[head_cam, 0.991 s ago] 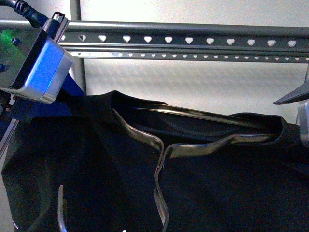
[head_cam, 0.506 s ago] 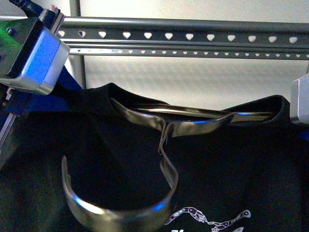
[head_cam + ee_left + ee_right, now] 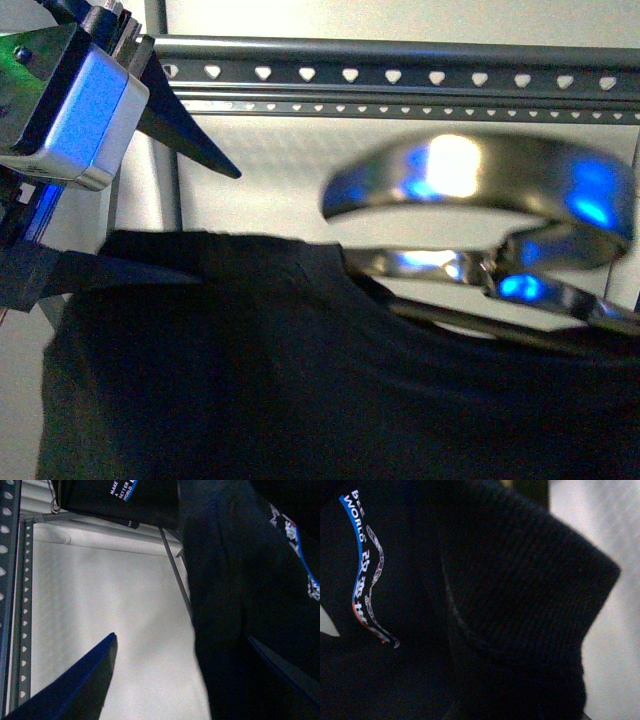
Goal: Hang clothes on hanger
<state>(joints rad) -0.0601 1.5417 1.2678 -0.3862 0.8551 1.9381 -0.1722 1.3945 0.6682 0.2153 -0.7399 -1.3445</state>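
Front view puts my left fingers (image 3: 185,125) high on my left side, spread wide apart. The upper one juts free into the air with its tip angled downward. The lower one runs level along the top edge of the black T-shirt (image 3: 300,380). The cloth looks to rest on that lower one, though I cannot tell whether it is caught there.

The T-shirt fills the lower half of this view, its top edge well under the grey rack (image 3: 400,75). The rack's flat bars, punched with heart-shaped holes, cross the top of the view in front of a pale wall (image 3: 280,200). A shiny metal coat hanger (image 3: 480,175), blurred and close to the camera, rises out of the T-shirt toward my right side. Its curved hook sits below the rack's bars and apart from them.

Left wrist view agrees. Both dark blue fingers stand apart, one over the pale wall and the other lying against the black cloth, with a punched bar of the rack beyond.

Right wrist view is filled with black cloth pressed close, and part of the white, blue and red print (image 3: 360,560) shows. My right fingers show in none of the views, so I cannot tell whether they are apart or together.
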